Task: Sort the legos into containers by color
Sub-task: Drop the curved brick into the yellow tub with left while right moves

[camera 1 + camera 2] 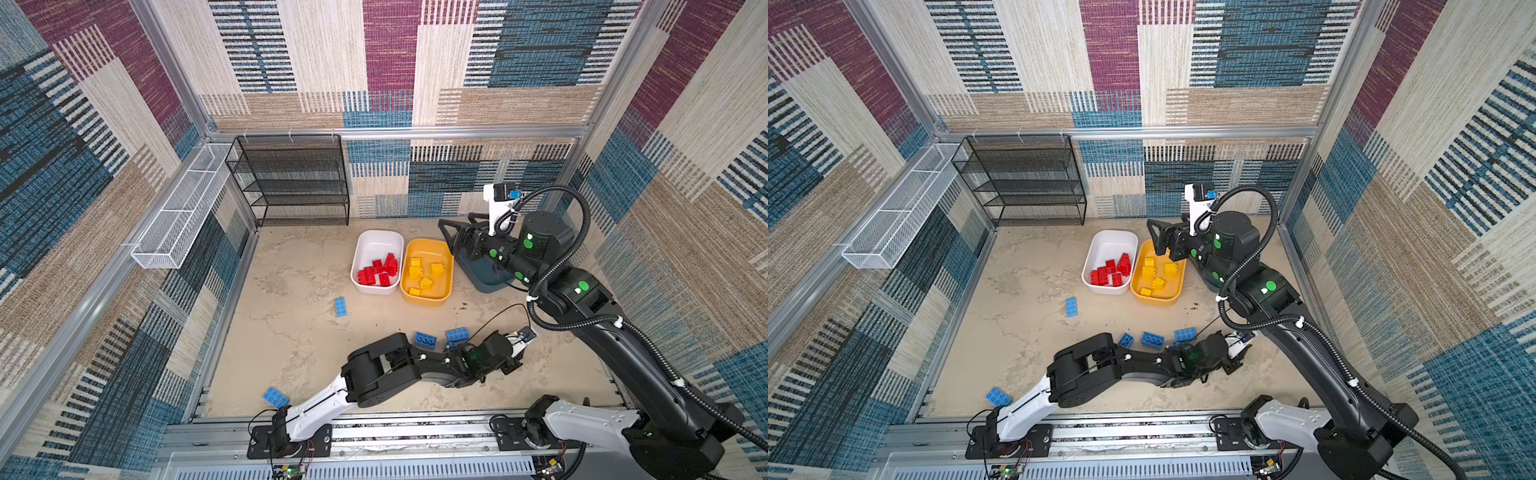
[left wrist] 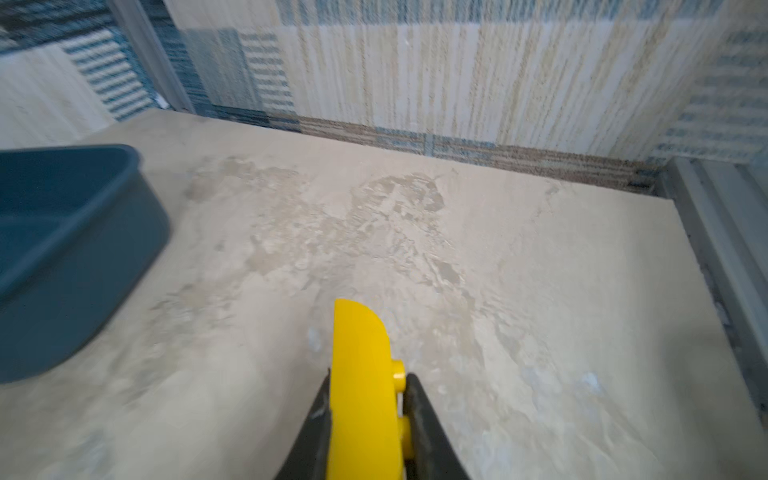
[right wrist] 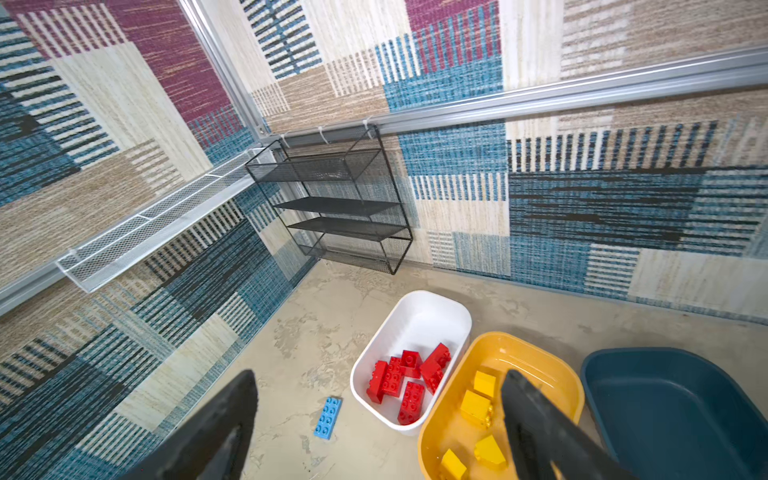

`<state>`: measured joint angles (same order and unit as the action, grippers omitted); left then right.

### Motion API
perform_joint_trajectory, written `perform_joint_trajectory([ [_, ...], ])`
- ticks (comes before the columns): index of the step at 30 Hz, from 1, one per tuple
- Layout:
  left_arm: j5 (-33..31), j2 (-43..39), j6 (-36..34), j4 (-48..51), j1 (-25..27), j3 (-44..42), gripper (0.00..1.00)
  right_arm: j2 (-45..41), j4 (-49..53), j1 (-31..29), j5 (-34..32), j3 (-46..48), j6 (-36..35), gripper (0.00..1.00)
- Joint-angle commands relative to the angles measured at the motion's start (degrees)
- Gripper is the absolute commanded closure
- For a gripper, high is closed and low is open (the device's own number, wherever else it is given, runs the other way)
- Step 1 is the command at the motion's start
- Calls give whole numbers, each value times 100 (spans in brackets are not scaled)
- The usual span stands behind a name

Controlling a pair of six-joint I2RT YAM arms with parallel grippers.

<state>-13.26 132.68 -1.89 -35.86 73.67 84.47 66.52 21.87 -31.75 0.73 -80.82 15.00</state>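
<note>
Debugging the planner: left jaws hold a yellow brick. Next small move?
Probably lift the yellow brick and carry it toward the yellow tub: the left jaws are shut on it, and that tub holds only yellow bricks.

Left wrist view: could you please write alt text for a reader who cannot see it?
The left gripper is shut on a yellow plastic studded brick, with mottled beige tabletop beyond. A dark teal rounded plastic tub stands on it, apart from the brick, before a patterned woven wall.
</note>
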Motion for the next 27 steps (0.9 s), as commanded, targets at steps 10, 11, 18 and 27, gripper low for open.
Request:
perform_joint_trajectory([
  [10,-617,-2809,914,614,-1321,-2707,94,-766,104,1131,-100,1094,20,6],
  [11,-497,-2929,1052,883,-1485,-2697,94,-834,75,1151,-154,1241,53,5],
  [18,652,-2774,1499,2665,-2430,-1688,93,-1015,-128,1180,-35,2126,200,6],
  [27,1221,-1852,1868,3970,-2980,-186,77,-1218,-78,1181,183,2785,186,6],
])
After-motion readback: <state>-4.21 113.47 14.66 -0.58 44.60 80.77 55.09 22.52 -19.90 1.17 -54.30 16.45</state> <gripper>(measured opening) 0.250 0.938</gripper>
